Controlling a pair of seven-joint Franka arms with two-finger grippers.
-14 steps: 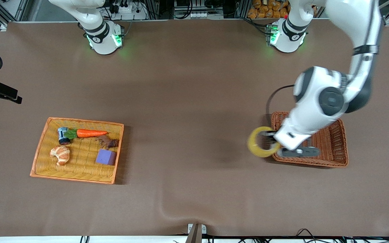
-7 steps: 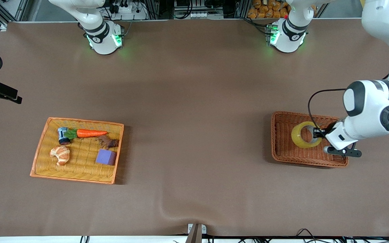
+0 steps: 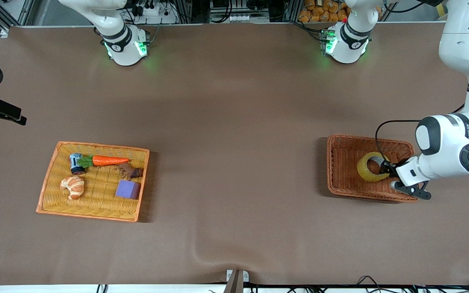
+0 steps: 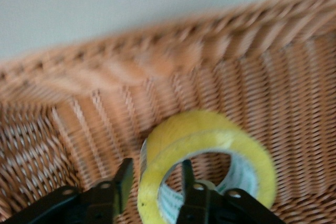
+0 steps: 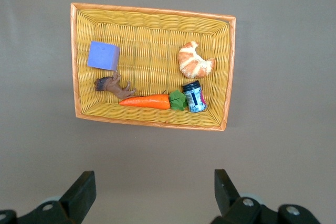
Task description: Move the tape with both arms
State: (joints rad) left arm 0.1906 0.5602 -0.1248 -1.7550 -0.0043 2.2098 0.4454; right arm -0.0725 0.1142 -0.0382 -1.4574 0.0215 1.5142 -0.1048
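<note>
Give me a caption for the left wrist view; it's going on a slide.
Left gripper letting go of the yellow tape, one jaw through its core, low inside the brown wicker basket.

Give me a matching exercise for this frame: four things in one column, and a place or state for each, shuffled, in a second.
Things:
1. tape
2. carrot
3. right gripper
4. left gripper

Places or states:
A. open, high over the table, looking down on the yellow basket
B. lying in the yellow basket beside a small jar
C. flat in the brown basket
D. opening across the tape's wall, one finger inside the ring

Pairs: 1-C, 2-B, 3-A, 4-D
</note>
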